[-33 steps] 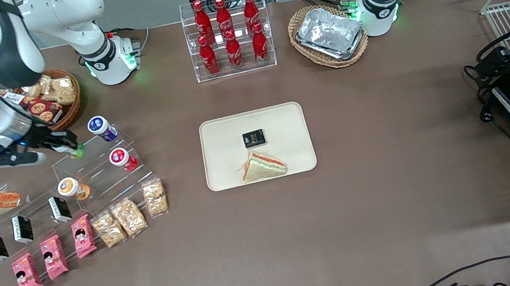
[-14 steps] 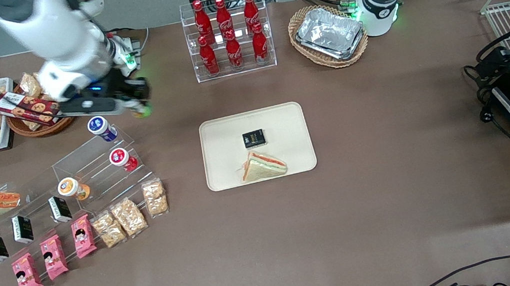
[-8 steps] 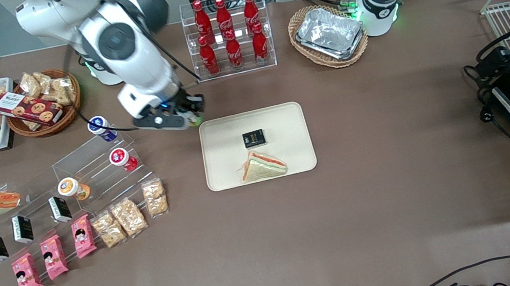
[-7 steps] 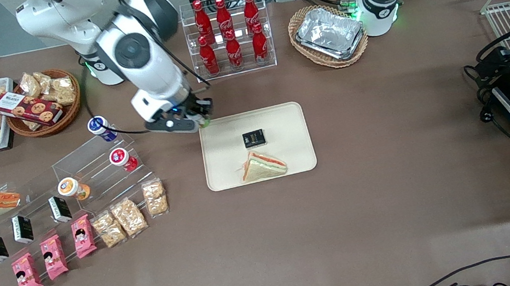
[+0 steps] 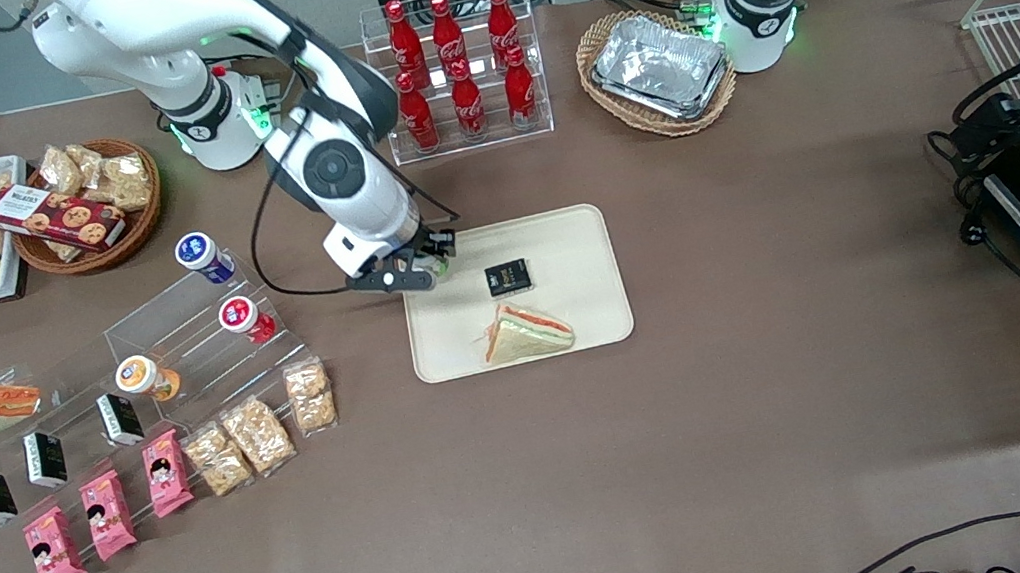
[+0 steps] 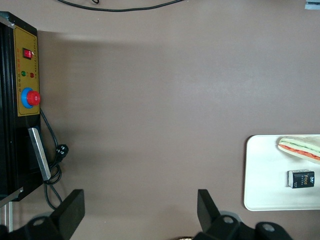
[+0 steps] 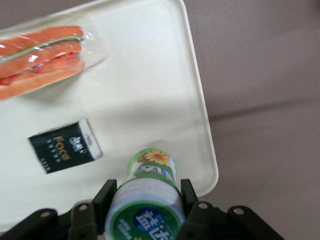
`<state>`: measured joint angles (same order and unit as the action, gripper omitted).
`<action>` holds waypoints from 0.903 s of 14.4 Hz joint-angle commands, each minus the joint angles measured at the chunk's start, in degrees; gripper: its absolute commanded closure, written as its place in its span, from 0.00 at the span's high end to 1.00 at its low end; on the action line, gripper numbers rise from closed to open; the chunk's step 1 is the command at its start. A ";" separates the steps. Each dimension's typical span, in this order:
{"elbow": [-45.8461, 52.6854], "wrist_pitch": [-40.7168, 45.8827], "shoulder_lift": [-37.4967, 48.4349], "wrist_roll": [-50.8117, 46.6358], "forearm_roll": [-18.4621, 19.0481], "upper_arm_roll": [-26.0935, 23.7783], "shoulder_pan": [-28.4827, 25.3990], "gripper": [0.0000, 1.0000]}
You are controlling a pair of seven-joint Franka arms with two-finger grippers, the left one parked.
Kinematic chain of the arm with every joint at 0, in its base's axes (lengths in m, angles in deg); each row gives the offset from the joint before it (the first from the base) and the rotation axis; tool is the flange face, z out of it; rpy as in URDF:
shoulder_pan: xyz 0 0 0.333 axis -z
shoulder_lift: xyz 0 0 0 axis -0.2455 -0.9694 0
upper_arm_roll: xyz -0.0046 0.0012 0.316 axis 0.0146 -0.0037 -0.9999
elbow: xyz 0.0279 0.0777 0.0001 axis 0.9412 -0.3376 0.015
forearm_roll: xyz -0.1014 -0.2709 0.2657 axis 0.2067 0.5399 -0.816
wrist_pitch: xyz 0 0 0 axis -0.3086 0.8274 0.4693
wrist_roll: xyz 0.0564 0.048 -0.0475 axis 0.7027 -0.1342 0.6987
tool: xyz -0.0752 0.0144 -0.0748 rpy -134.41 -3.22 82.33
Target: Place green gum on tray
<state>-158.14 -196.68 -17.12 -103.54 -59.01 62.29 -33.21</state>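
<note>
Sandwich wedge (image 5: 527, 331) in clear wrap lies nearest the front camera on the flat cream-beige rectangular tray (image 5: 576, 251), and a small black packet (image 5: 508, 277) sits just past it toward the middle of the tray.

Farther again, at the tray's corner toward the working arm's end of the table, the right arm's black two-finger gripper (image 5: 426, 264) hangs low with the small cylindrical green gum bottle (image 7: 147, 192) pinched between its jaws. The wrist view shows the fingers pressed to either side of the bottle just below its green-and-white lid, with the printed body reaching out over the tray's bare surface close to the rounded rim. Whether the bottle's base touches the tray yet I cannot tell.

Judged by its look, the bottle is light, rigid plastic with a smooth glossy label, so it should not crush, but it could slip or twist in the grip. Being round, it would likely roll toward the rim or the black packet if let go on its side. The present hold across the upper body seems sound.

Farthest from the camera stand red cola bottles (image 5: 454, 67) in a clear acrylic rack.
</note>
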 commanded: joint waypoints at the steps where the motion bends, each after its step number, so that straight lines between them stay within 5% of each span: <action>1: -0.91 -6.39 -4.48 -0.51 3.33 0.21 -0.25 0.36; 6: -1.27 -8.07 -6.50 -0.51 5.79 0.39 -0.34 0.40; 7: -1.27 -8.07 -6.51 -0.51 5.80 0.48 -0.34 0.74; 8: -1.18 -8.07 -6.51 -0.51 5.89 0.48 -0.34 0.97; 13: -0.92 -6.15 -5.46 -0.16 9.75 0.48 0.01 1.00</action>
<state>-159.18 -203.60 -23.33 -103.50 -52.49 62.51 -33.20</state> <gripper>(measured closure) 0.013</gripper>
